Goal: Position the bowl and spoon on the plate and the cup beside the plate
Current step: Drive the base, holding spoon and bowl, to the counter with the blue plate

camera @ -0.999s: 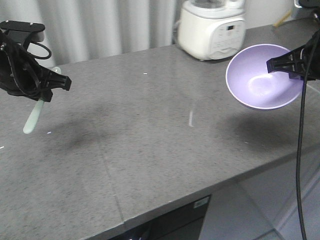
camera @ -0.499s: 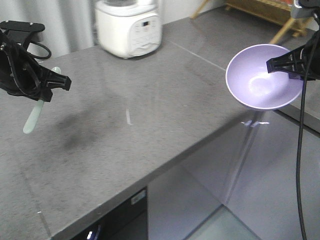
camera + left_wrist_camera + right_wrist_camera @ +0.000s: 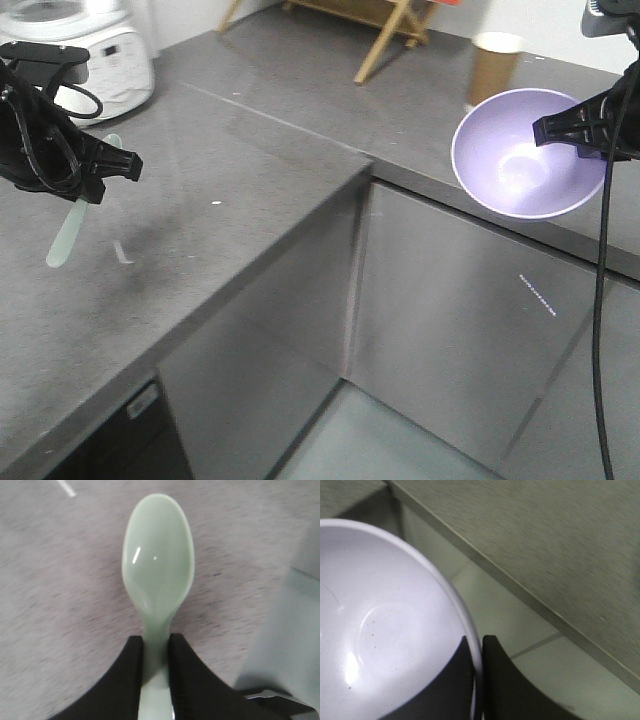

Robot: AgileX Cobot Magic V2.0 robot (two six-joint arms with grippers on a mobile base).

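My left gripper (image 3: pixel 105 170) is shut on the handle of the pale mint-green spoon (image 3: pixel 68 232), which hangs over the grey counter. In the left wrist view the spoon (image 3: pixel 157 560) points away, its handle pinched at my left gripper (image 3: pixel 155 642). My right gripper (image 3: pixel 545 130) is shut on the rim of the lavender bowl (image 3: pixel 515 160), held in the air at the right. In the right wrist view the bowl (image 3: pixel 385 635) has its rim clamped at my right gripper (image 3: pixel 477 642). A brown paper cup (image 3: pixel 494 65) stands on the far counter behind the bowl. The plate is out of view.
A grey stone counter (image 3: pixel 210 180) turns a corner, with grey cabinet fronts (image 3: pixel 450 310) and floor below. A white kitchen appliance (image 3: pixel 95 45) stands at the back left. A wooden frame (image 3: pixel 385 30) rests on the far counter.
The whole view has swung: the appliance slid from upper right to far left, and the counter corner, cabinet fronts and cup came into sight. Both grippers keep their holds and places in frame.
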